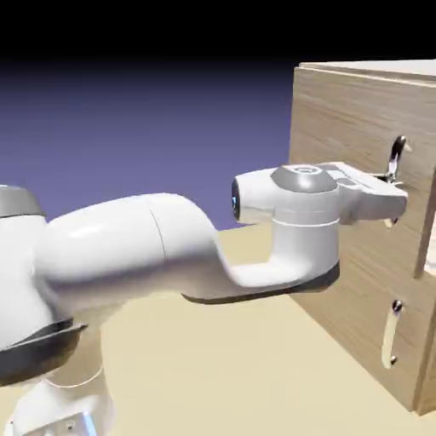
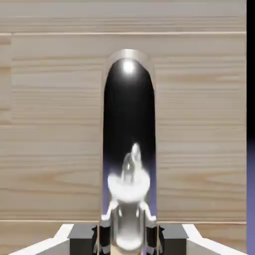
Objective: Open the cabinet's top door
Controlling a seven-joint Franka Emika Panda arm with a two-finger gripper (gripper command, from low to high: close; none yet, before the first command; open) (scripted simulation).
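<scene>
While level, the jaws clamp the top door's handle.

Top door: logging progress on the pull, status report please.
Gripper shut on the long handle. Top door looks slightly ajar, not flush with cabinet. Nothing in the way.

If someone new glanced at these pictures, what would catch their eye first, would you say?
Probably the white arm sweeping from the lower left to the wooden cabinet on the right. Next, the gripper shut on the top door's long silver handle, which fills the middle of the hand view.
</scene>
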